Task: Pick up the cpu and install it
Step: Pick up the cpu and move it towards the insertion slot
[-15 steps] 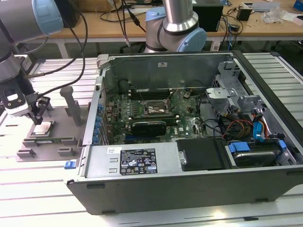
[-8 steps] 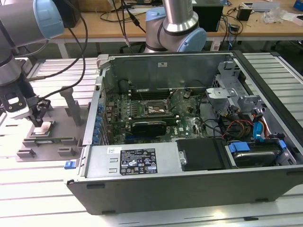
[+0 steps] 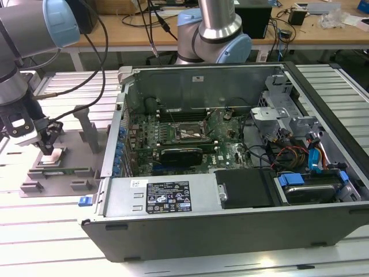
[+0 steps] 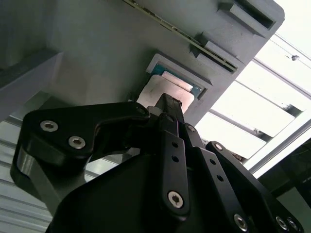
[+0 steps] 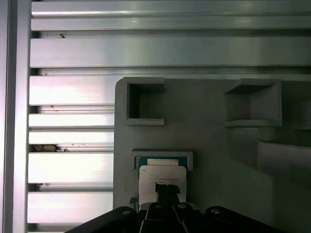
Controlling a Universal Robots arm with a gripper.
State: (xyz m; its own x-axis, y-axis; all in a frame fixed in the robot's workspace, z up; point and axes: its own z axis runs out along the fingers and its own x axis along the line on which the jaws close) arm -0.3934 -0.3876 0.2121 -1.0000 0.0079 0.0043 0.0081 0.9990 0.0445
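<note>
The gripper [image 3: 49,145] hangs over the grey fixture [image 3: 57,173] on the desk [image 3: 52,231], at the exterior view's left and well apart from the open case [image 3: 230,196]. The cpu [image 5: 155,174] lies in a shallow square recess of the fixture [image 5: 204,131], its silver top facing up. In both wrist views the fingers look drawn together into one dark tip [image 5: 170,190] over the middle of the chip, not spread to its edges. The step in hand appears to be the pick-up. To do it well, I judge the tip [image 4: 167,103] should stay centred on the cpu [image 4: 155,92] and square to it, with light, straight pressure (a skewed contact could tip the chip against the recess wall). Any lift should be vertical until it clears the rim. Several things are unclear. The tip covers its own contact point, so I cannot say whether it touches the metal or hovers just above. The near edge of the chip is hidden under the black linkage. Whether it lies flat in the recess is hard to judge. In the exterior view it is a small pale patch below the gripper.
</note>
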